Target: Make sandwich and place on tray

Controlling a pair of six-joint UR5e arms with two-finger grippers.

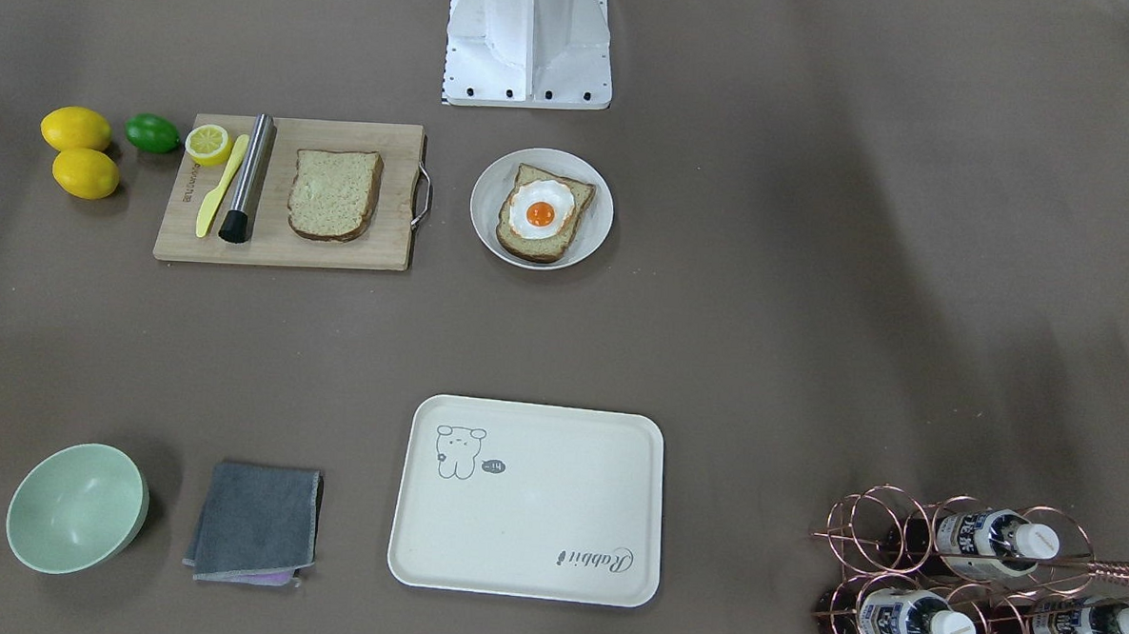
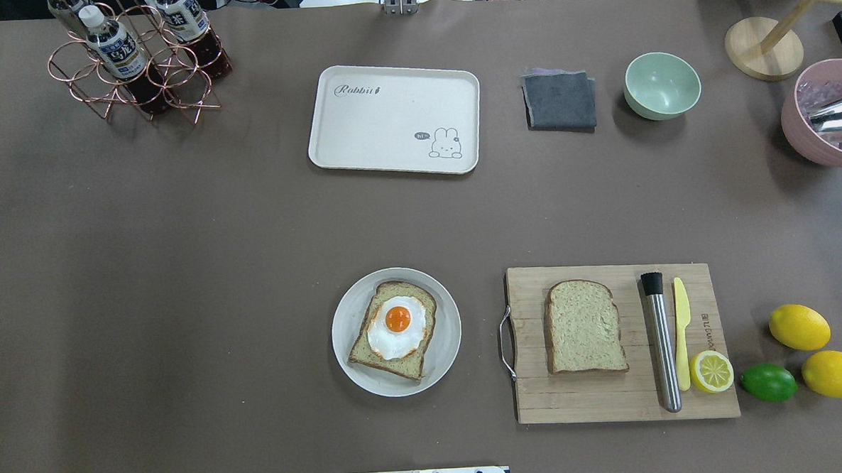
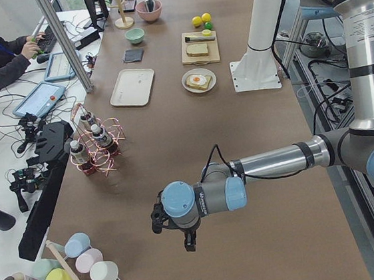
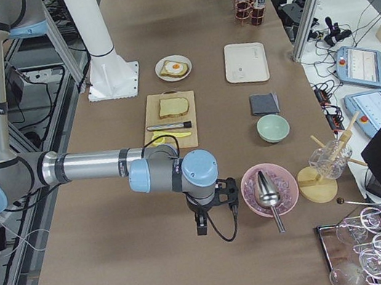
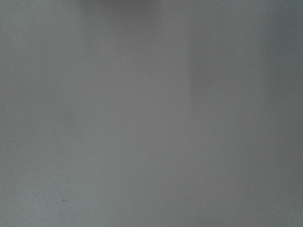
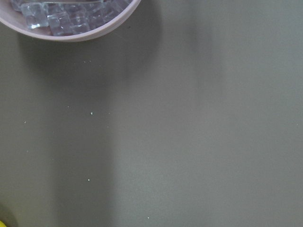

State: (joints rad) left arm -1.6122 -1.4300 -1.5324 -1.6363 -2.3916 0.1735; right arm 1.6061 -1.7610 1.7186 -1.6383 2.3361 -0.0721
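Sandwich [image 2: 395,328] unassembled: egg-topped slice on round white plate [image 2: 449,349], bare slice [image 2: 585,327] on wooden cutting board [image 2: 613,399] beside it. Cream tray [image 2: 387,117] well apart across the brown surface [image 2: 181,275], marked "Rabbit" in script, plus a cartoon animal drawing. Print on board and on bottles [image 2: 111,47] too small to read. Grey cloth [image 2: 559,101] and green bowl [image 2: 662,85] beside tray. Left pincer [image 3: 184,237] and right pincer [image 4: 214,212] over the surface at opposite ends; open or closed, impossible to tell.

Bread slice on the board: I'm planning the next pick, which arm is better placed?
Right. The slice lies on the robot's right side; right pincer hangs at that end, left pincer opposite.
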